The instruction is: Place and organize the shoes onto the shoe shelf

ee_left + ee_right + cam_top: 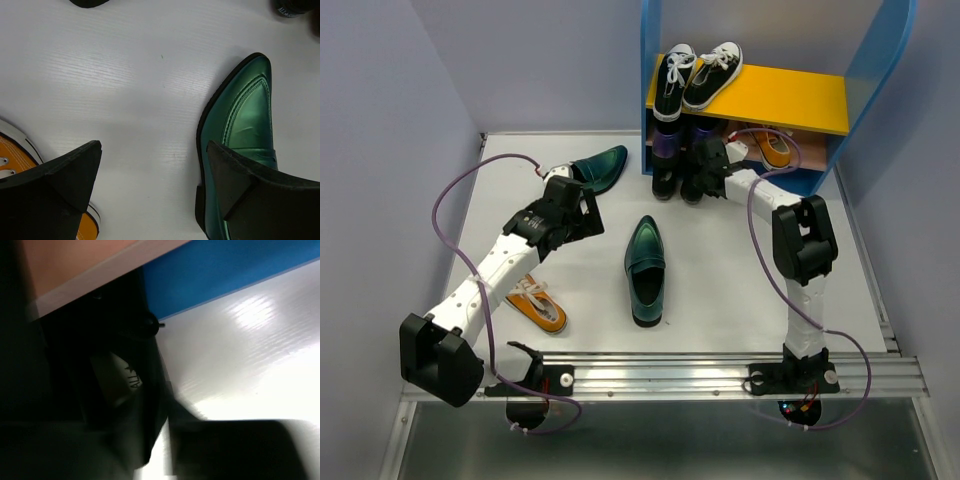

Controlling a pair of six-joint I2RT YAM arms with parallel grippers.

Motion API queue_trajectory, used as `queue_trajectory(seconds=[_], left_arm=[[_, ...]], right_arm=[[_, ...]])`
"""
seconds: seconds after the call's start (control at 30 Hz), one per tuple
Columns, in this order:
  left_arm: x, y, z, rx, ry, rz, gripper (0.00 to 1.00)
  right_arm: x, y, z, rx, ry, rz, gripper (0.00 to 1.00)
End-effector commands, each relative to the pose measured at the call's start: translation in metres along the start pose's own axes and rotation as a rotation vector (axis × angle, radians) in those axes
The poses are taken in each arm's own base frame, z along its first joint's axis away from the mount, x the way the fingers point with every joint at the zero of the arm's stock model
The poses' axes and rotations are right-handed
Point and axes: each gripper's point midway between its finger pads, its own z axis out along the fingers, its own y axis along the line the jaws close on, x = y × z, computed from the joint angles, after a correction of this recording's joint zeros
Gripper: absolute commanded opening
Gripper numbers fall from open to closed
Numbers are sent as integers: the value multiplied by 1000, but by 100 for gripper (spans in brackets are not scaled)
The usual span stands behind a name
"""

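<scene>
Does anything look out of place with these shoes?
Yes, the orange pair is split. One orange sneaker sits on the shelf's lower board, while its mate lies out on the table beside the left arm.

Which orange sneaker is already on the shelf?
The orange sneaker on the shoe shelf's lower tier, right side. The other orange sneaker lies on the table under the left arm.

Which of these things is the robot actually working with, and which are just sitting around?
Part of the job: green loafers, orange sneakers, black shoe, shoe shelf.

Just lying about: black sneakers with white laces on the top board, purple shoes.
</scene>
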Motion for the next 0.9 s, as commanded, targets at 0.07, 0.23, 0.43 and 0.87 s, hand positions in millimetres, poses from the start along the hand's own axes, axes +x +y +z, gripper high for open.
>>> queue_trajectory(seconds=[0.07,0.23,0.43,0.87], left_arm=[[-23,-5,-17,22,-75,-25,98],[-22,-5,-18,26,-76,-27,98],[-23,-5,-20,30,-82,-26,98],[-21,-6,-16,37,-79,-24,98]], right_arm=[[-62,40,3,-133,-193,173,45],[-58,37,-2,-144,-178,170,47],[-61,33,-22,-178,-178,173,54],[-54,25,-76,-276,-150,87,54]])
